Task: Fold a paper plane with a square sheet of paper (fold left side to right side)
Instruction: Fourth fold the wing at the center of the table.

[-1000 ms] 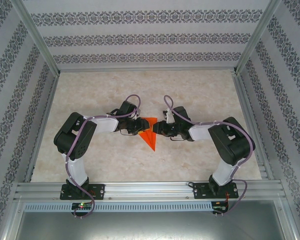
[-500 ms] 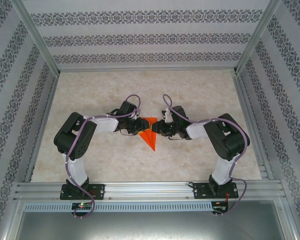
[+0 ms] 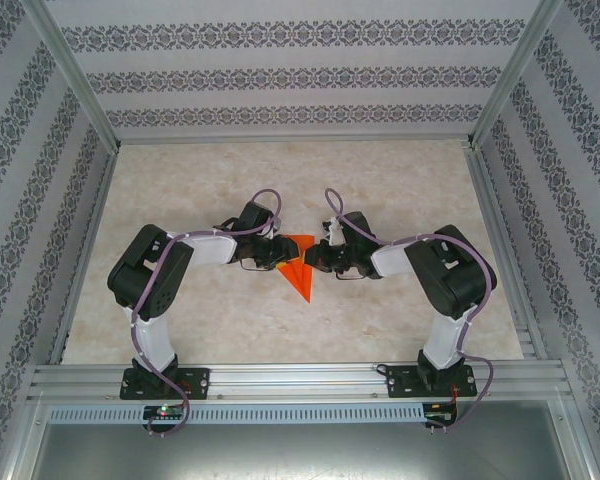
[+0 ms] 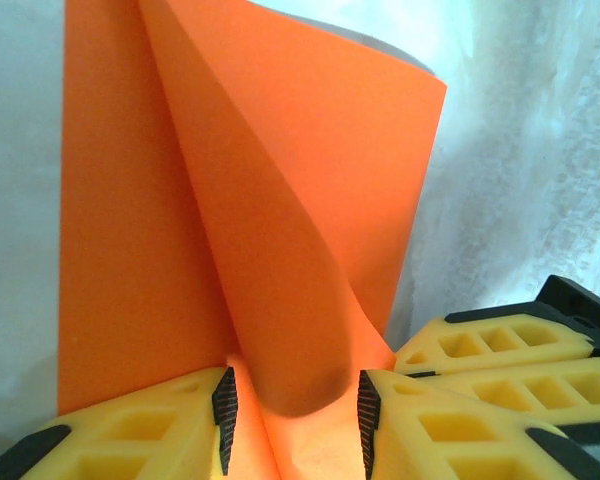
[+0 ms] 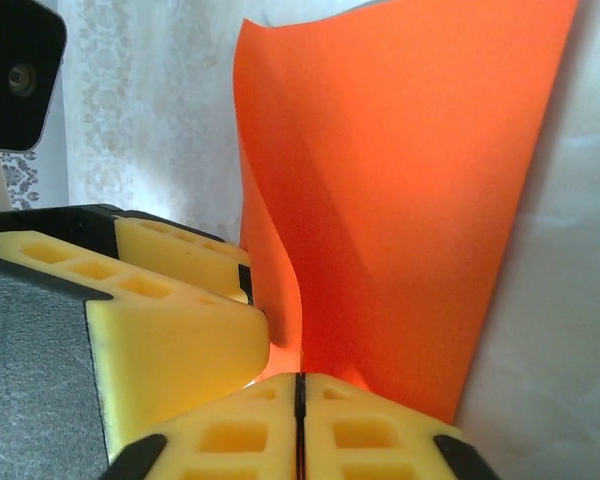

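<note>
The square sheet of paper (image 3: 301,280) is bright orange and lies mid-table, folded to a narrow pointed shape with its tip toward me. Both grippers meet over its far half. My left gripper (image 3: 279,256) comes in from the left. In the left wrist view its jaws (image 4: 292,410) stand apart on the paper (image 4: 310,180), and a raised, curling flap rises between them. My right gripper (image 3: 313,258) comes in from the right. In the right wrist view it (image 5: 300,385) is shut, its pads meeting on the lower edge of the lifted flap (image 5: 410,200).
The marbled table (image 3: 400,190) is ringed by an aluminium frame and patterned walls. The left gripper's yellow fingers (image 5: 170,330) sit right against my right fingertips. The two arm bases stand on the near rail (image 3: 300,380).
The right gripper's jaws have closed onto the flap, and the right arm has edged slightly left toward the paper. The left arm and its jaws have not moved.
</note>
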